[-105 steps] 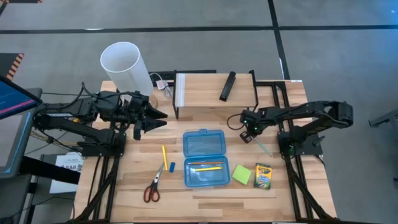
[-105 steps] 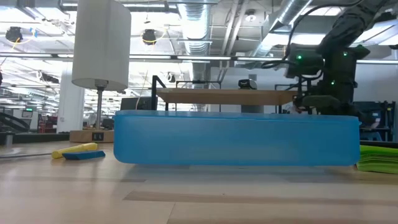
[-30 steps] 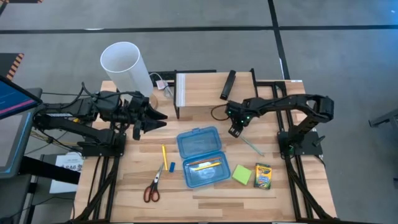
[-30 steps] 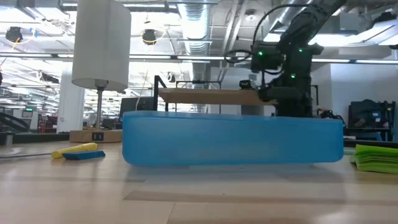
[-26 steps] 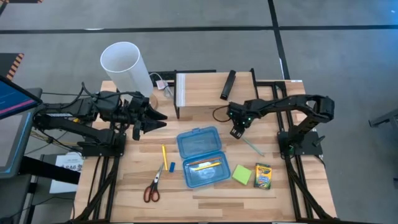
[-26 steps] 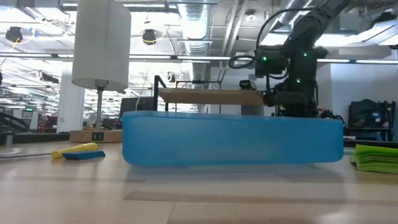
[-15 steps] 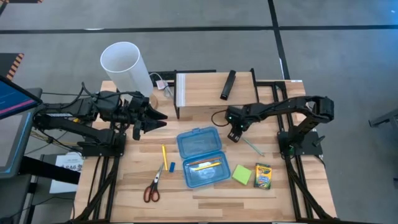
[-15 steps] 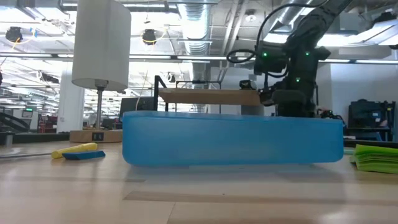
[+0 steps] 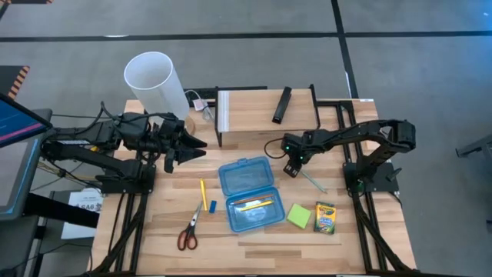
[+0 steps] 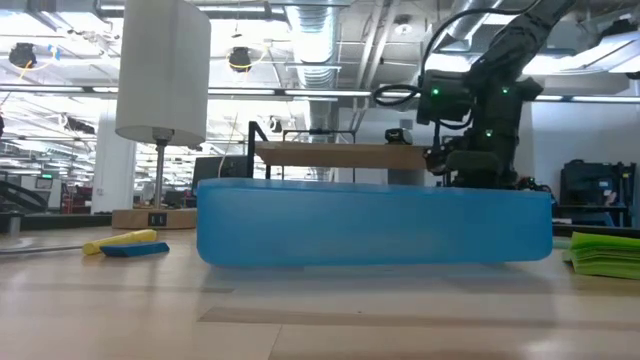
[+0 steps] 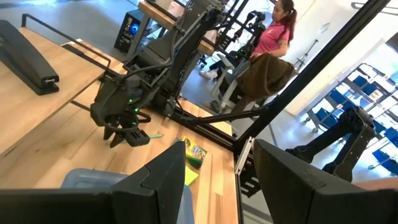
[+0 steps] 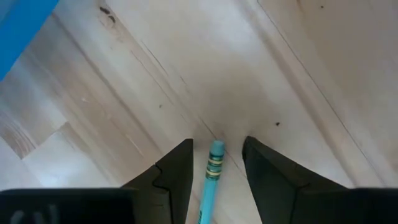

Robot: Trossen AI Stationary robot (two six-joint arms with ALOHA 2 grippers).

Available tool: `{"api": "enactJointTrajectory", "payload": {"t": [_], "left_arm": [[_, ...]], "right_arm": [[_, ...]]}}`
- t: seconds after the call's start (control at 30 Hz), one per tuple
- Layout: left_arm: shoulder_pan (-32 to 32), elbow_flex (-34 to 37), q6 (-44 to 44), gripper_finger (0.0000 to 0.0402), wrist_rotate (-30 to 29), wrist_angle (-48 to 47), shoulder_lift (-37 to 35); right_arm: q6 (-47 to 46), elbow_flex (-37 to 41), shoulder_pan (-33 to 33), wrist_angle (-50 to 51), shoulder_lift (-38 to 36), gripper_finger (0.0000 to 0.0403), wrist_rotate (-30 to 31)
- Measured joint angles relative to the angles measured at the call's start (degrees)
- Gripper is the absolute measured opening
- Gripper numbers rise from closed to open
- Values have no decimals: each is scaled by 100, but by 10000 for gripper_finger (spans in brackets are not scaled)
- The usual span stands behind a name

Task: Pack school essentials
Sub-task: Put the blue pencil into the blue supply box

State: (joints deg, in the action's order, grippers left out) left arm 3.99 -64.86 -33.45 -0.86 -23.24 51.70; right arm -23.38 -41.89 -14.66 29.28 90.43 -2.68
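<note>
Your right gripper has come back from the blue box to the far end of the pen on the table, fingers open around it, so squeeze next, while your left gripper waits open far left

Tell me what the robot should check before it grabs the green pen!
1. Pale green pen lined up between the right gripper fingers: ok.
2. Right fingers open enough to fit around it: ok.
3. Pen lying flat on the table, apart from the blue case: ok.
4. Fingers low enough to close on the pen: cannot tell.
5. Case open with room beside the pencils inside: ok.
6. Left gripper waiting at the table's left edge, out of the way: ok.
</note>
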Motion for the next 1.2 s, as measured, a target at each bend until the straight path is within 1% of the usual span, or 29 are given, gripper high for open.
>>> {"api": "enactJointTrajectory", "payload": {"t": [0.3, 0.57, 0.63, 0.93, 1.0, 1.2], "left_arm": [[0, 0, -31, 176, -70, 0, 0], [0, 0, -87, 176, -103, 2, 0], [0, 2, -88, 176, -107, 2, 0], [0, 2, -62, 176, -109, 2, 0], [0, 2, -32, 176, -109, 2, 0], [0, 2, -3, 176, -109, 2, 0]], "right_arm": [[-61, 6, 175, 26, 13, 124, 89], [-212, 11, 256, -2, 24, 121, -9], [-216, 13, 251, -6, 24, 113, -28], [-230, 15, 254, -168, 20, 22, -118], [-227, -28, 256, -128, 23, 10, -126], [-226, -267, 269, 1, 54, 17, -142]]}}
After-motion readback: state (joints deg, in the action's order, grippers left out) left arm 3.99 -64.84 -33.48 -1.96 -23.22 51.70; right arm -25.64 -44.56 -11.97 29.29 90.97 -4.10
